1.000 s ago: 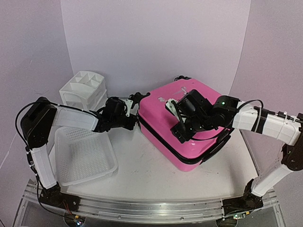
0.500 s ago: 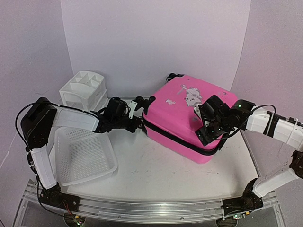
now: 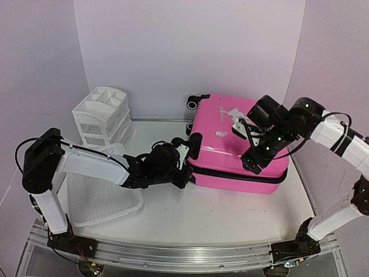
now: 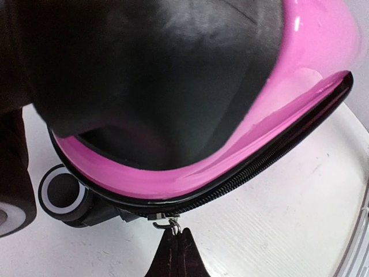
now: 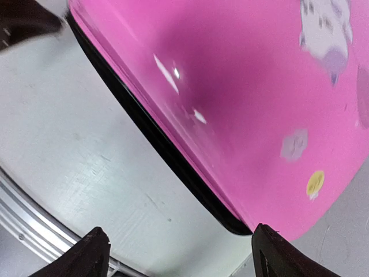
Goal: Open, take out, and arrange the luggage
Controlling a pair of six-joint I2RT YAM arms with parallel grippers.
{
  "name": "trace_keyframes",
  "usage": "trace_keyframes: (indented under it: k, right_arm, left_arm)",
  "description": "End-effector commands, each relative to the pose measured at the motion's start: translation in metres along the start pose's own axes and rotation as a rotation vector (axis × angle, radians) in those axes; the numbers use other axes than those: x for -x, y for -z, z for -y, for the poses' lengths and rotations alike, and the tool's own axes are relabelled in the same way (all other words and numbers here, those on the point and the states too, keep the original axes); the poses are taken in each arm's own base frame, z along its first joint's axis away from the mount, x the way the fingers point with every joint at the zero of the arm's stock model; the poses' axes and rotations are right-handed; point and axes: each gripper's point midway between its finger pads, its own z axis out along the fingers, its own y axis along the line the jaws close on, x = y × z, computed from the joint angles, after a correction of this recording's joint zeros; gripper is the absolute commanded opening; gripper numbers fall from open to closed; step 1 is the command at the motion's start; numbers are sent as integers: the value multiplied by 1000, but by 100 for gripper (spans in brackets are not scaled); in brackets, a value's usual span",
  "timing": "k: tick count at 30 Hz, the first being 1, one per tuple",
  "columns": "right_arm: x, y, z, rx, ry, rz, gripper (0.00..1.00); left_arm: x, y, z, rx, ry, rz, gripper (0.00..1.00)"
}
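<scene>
Luggage (image 3: 222,153) lies flat toward the right of the worktop (image 3: 219,213) in the top view, pink lid up, its wheels (image 3: 195,103) at the far left end. My left arm runs low across the worktop from its shoulder, past the white basket (image 3: 101,199) and the drawer organizer (image 3: 102,115). The forearm is nearly level, and my left hand (image 3: 185,168) is at the case's near left corner by the black zipper line. My right arm arches in from the right, elbow high and wrist bent down, with my right hand (image 3: 247,143) over the lid near its front right edge.

From the left wrist, my fingers (image 4: 173,254) are pressed together, pinching the zipper pull (image 4: 167,222) under the curved pink corner. One of the wheels sits just left of it.

From the right wrist, my fingers (image 5: 95,254) are spread wide, one tip over the worktop, the other beyond the case's rounded corner. Cartoon stickers (image 5: 326,29) show on the lid. Whether that hand touches the shell, I cannot tell.
</scene>
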Motion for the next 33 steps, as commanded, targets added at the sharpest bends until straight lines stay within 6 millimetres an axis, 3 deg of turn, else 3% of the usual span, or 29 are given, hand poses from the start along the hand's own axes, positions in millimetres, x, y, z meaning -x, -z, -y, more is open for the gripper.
trace_keyframes:
  k: [1,6,9,11,14,20,23,26,33]
  right_arm:
    - [68,28,-16,89,86,162,88]
    - [135,27,-29,147,102,230,92]
    - [162,23,-46,226,138,256,86]
    - [169,18,-66,314,209,260,81]
    - [182,10,-76,334,259,268,79]
    - [192,-7,-108,347,442,251,78]
    - [195,-24,-111,316,469,208,78]
    - [191,-29,-120,359,499,185,75]
    - [193,-60,-119,299,525,127,85]
  left_arm:
    - [37,15,41,-74,-5,148,0]
    - [24,14,57,-103,-121,220,0]
    - [13,8,64,-113,-253,284,0]
    - [5,1,64,-106,-352,308,0]
    - [-3,-7,61,-74,-501,349,0]
    - [-7,-19,58,-34,-599,351,0]
    - [-10,-20,59,-52,-578,343,0]
    - [-13,-20,61,-73,-541,336,0]
    - [-18,-19,62,-97,-523,324,0]
